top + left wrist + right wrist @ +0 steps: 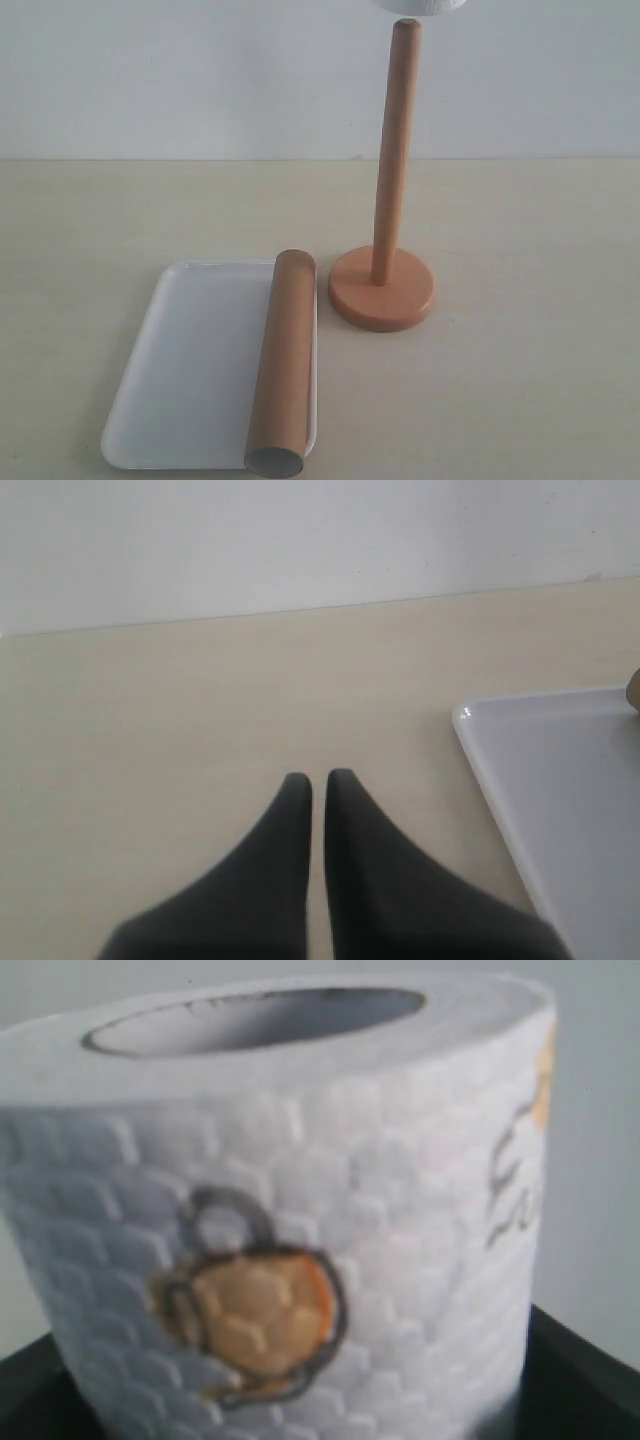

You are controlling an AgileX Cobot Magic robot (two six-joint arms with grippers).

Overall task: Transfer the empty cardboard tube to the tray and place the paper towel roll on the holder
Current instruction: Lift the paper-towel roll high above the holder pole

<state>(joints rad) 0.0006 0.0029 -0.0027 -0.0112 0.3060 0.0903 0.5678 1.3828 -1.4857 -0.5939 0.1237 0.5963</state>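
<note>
I am looking over the pale table (520,400), which is carrying everything well below the right jaws and stretching bare ahead of the left jaws. The white tray (190,380) is lying flat near the left jaws, its rounded corner showing just off to one side of their tips. The holder (381,290) is standing upright directly beneath the right jaws, its post rising to the underside of what they are carrying.

The right jaws are gripping the paper towel roll (300,1210) from both sides, clamped on it and holding it high at the top of the exterior view. I cannot tell whether the post tip is touching the roll's core.

The empty cardboard tube (283,360) is lying on the tray along the edge nearest the holder, far below the right jaws. One end is poking past the rim; the other is near the holder's base but apart from it. The left jaws are pressed together, gripping nothing, hovering over the table.
</note>
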